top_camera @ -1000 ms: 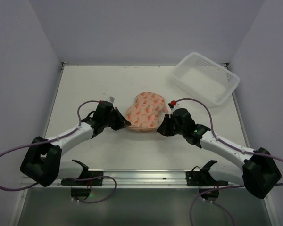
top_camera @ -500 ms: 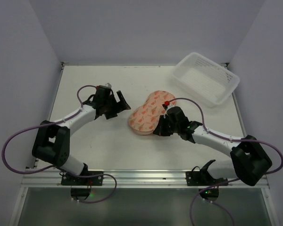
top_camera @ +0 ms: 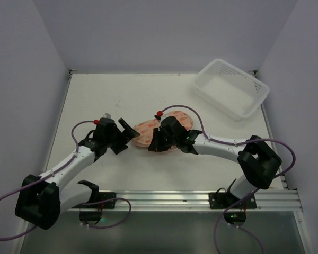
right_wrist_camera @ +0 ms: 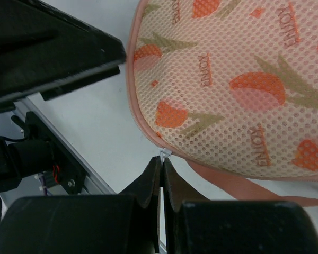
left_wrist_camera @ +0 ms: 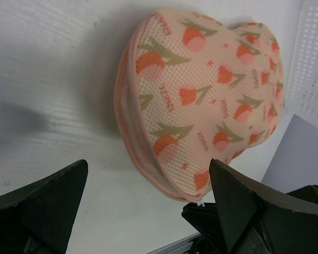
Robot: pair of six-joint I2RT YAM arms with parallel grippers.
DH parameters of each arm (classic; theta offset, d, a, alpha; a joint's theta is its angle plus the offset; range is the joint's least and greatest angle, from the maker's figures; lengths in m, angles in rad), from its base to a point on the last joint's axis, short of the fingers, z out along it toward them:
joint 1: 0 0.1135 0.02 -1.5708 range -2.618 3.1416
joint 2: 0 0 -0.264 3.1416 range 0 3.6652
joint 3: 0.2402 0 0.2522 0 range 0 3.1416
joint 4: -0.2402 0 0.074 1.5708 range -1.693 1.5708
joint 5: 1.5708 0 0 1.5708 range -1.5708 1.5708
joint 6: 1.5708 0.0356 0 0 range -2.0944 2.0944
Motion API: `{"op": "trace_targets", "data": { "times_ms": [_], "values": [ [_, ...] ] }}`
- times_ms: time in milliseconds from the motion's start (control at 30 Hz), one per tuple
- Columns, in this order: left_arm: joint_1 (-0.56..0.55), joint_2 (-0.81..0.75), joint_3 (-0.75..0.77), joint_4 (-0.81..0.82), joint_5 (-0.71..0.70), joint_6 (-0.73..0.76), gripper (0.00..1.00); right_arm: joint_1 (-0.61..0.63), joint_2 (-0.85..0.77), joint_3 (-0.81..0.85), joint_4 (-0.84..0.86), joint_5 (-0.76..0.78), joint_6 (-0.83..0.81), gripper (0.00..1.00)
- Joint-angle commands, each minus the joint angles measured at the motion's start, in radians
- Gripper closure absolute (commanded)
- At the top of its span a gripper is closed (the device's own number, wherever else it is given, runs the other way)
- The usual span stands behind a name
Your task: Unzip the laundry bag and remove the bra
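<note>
The peach laundry bag [top_camera: 144,132] with its orange pattern lies mid-table, partly covered by my right arm. In the left wrist view the laundry bag [left_wrist_camera: 201,90] lies ahead of my left gripper [left_wrist_camera: 148,164], which is open with nothing between its fingers. The left gripper [top_camera: 124,136] sits just left of the bag. My right gripper [right_wrist_camera: 162,159] is shut on the small white zipper pull [right_wrist_camera: 164,154] at the bag's [right_wrist_camera: 238,79] pink rim. That right gripper [top_camera: 152,144] is at the bag's near-left edge. The bra is hidden.
A white slotted basket [top_camera: 256,104] stands at the back right and shows at the edge of the left wrist view as the basket [left_wrist_camera: 312,63]. A metal rail [top_camera: 159,198] runs along the near table edge. A pink strip [right_wrist_camera: 228,180] trails along the bag's rim.
My left gripper opened, let go of the bag's left end and pulled back. The right gripper, still shut, swept left round the bag's near edge, and the bag shifted and turned.
</note>
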Motion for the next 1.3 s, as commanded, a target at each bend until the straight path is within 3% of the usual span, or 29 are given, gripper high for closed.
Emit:
{"op": "trace_targets", "data": {
  "times_ms": [0, 133, 233, 333, 367, 400, 433, 533, 867, 1033, 1167, 1200, 1267],
  "values": [
    [-0.040, 0.024, -0.042, 0.094, 0.009, -0.112, 0.00, 0.013, 0.035, 0.054, 0.025, -0.008, 0.008, 1.00],
    [-0.081, 0.086, -0.023, 0.143, 0.007, -0.133, 0.02, 0.018, 0.048, 0.073, 0.025, -0.013, 0.002, 1.00],
    [-0.114, 0.116, -0.003, 0.157, -0.034, -0.140, 0.09, 0.018, 0.049, 0.076, 0.021, -0.011, -0.003, 1.00],
    [-0.117, 0.142, -0.003, 0.157, -0.049, -0.132, 0.33, 0.018, 0.031, 0.064, 0.002, 0.012, -0.008, 1.00],
    [-0.117, 0.147, -0.006, 0.152, -0.052, -0.130, 0.52, 0.016, 0.022, 0.055, -0.002, 0.013, -0.009, 1.00],
    [-0.117, 0.156, -0.012, 0.149, -0.054, -0.130, 0.62, 0.016, 0.011, 0.032, -0.005, 0.021, -0.017, 1.00],
    [-0.115, 0.158, -0.014, 0.147, -0.054, -0.127, 0.81, 0.016, -0.015, 0.016, -0.011, 0.050, -0.021, 1.00],
    [-0.100, 0.166, -0.017, 0.135, -0.060, -0.097, 1.00, -0.002, -0.058, -0.046, -0.040, 0.093, -0.046, 1.00],
    [0.099, 0.214, 0.078, 0.000, -0.032, 0.204, 1.00, -0.341, -0.342, -0.275, -0.159, 0.167, -0.121, 1.00],
    [0.155, 0.329, 0.205, -0.008, -0.005, 0.350, 1.00, -0.358, -0.397, -0.289, -0.180, 0.126, -0.132, 1.00],
    [0.164, 0.550, 0.409, -0.011, 0.070, 0.394, 0.99, -0.329, -0.374, -0.317, -0.094, 0.018, -0.075, 1.00],
    [0.164, 0.592, 0.490, -0.012, 0.099, 0.393, 0.97, -0.319, -0.367, -0.317, -0.082, 0.006, -0.045, 1.00],
    [0.167, 0.688, 0.558, -0.030, 0.121, 0.381, 0.81, -0.277, -0.333, -0.317, -0.030, -0.029, -0.006, 1.00]
  ]
}}
